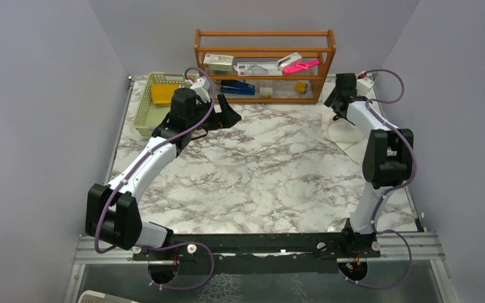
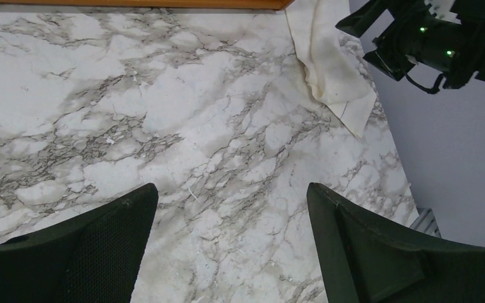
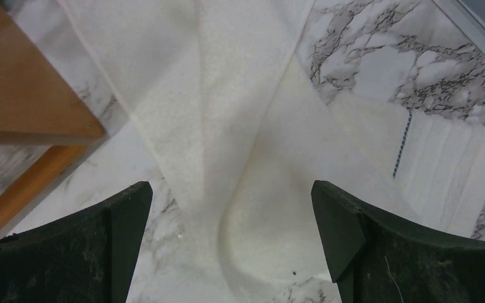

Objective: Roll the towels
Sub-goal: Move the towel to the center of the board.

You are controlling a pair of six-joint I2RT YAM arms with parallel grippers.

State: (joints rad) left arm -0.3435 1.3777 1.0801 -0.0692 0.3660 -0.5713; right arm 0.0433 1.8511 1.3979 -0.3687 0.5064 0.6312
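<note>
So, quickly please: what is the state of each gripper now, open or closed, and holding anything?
Left gripper: jaws open, holding nothing.
Right gripper: jaws open, holding nothing, over the cream towel.

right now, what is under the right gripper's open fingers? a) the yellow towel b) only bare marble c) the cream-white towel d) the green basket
C: the right wrist view shows the right gripper open, with the cream-white towel filling the space below it, next to the wooden shelf.
</note>
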